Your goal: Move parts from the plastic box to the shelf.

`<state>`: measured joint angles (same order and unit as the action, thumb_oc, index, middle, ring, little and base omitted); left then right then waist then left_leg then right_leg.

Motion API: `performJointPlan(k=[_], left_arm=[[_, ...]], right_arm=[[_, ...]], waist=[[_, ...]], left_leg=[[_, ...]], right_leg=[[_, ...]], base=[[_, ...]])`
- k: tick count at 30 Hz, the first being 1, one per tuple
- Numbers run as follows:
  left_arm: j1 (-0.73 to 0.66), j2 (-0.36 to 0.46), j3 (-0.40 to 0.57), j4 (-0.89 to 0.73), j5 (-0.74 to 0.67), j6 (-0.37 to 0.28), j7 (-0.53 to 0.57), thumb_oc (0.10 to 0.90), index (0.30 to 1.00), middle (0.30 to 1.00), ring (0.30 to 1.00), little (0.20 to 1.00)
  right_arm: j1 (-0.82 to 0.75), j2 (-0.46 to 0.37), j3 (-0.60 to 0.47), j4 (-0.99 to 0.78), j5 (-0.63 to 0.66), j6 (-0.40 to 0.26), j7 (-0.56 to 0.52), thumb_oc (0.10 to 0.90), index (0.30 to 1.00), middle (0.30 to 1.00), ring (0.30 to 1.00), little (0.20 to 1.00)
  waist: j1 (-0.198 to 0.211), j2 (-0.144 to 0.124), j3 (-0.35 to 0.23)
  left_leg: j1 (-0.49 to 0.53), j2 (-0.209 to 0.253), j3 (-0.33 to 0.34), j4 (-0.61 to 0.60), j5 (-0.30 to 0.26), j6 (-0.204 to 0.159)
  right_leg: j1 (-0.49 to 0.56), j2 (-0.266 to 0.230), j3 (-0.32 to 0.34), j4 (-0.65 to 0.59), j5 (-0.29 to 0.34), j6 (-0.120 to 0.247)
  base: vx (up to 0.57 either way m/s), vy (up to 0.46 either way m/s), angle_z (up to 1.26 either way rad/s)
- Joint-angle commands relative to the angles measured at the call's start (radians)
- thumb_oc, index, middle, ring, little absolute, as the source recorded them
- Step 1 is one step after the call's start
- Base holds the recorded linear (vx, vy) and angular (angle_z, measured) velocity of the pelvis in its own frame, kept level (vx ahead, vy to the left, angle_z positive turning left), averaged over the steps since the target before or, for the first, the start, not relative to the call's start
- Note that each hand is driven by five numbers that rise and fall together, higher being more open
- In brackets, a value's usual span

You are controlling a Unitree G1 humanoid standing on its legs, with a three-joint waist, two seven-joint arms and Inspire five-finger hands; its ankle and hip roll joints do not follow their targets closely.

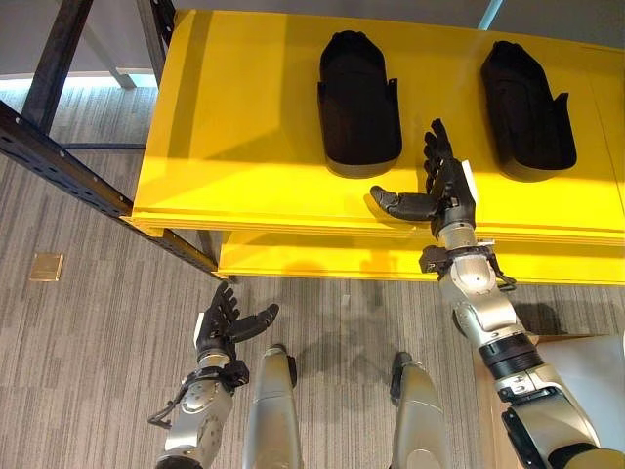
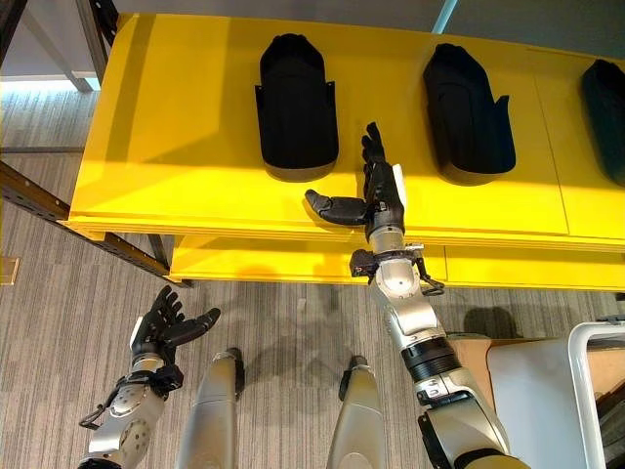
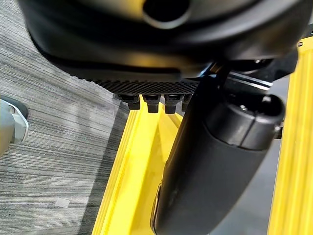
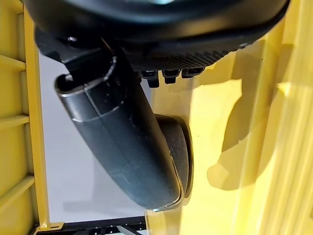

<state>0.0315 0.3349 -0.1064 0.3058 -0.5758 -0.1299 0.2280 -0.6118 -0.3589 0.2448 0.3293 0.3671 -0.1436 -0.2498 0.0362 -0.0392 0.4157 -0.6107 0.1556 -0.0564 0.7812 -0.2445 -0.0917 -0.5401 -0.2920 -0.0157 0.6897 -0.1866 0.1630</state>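
three black parts point(image 2: 297, 103) point(image 2: 467, 112) point(image 2: 607, 115), one yellow shelf point(image 2: 176, 147)

R: I see my right hand point(image 1: 447, 188) raised at centre-right of frame, fingers straight, thumb spread toward the left, holding nothing | L: my left hand point(image 1: 223, 323) low at lower left, fingers relaxed, empty
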Motion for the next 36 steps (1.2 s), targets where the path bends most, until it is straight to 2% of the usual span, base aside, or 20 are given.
performJointPlan(k=[1,15,36], left_arm=[[-0.003,0.067,0.013,-0.091,0.016,-0.078,-0.014,0.900,1.000,1.000,1.000,1.000],[0.006,0.075,0.021,-0.090,-0.002,-0.087,-0.019,0.900,1.000,1.000,1.000,1.000],[0.011,0.072,0.025,-0.091,-0.009,-0.088,-0.014,0.900,1.000,1.000,1.000,1.000]], right_arm=[[-0.147,-0.007,-0.015,0.000,0.013,-0.080,0.007,0.900,1.000,1.000,1.000,1.000],[-0.241,-0.027,0.002,0.037,0.006,-0.079,0.002,0.900,1.000,1.000,1.000,1.000],[-0.239,-0.011,0.020,0.063,0.011,-0.069,0.013,0.900,1.000,1.000,1.000,1.000]], waist=[[0.040,0.000,-0.057],[0.056,0.000,-0.056],[0.063,0.000,-0.056]], left_leg=[[-0.039,0.003,-0.068,-0.045,0.039,0.021],[-0.044,-0.002,-0.071,-0.046,0.045,0.021],[-0.040,-0.006,-0.070,-0.049,0.046,0.023]], right_leg=[[0.081,0.003,-0.018,0.033,-0.063,-0.066],[0.080,0.002,-0.022,0.034,-0.061,-0.067],[0.085,0.000,-0.023,0.033,-0.061,-0.065]], base=[[0.00,0.000,0.00],[0.00,0.000,0.00],[0.00,0.000,0.00]])
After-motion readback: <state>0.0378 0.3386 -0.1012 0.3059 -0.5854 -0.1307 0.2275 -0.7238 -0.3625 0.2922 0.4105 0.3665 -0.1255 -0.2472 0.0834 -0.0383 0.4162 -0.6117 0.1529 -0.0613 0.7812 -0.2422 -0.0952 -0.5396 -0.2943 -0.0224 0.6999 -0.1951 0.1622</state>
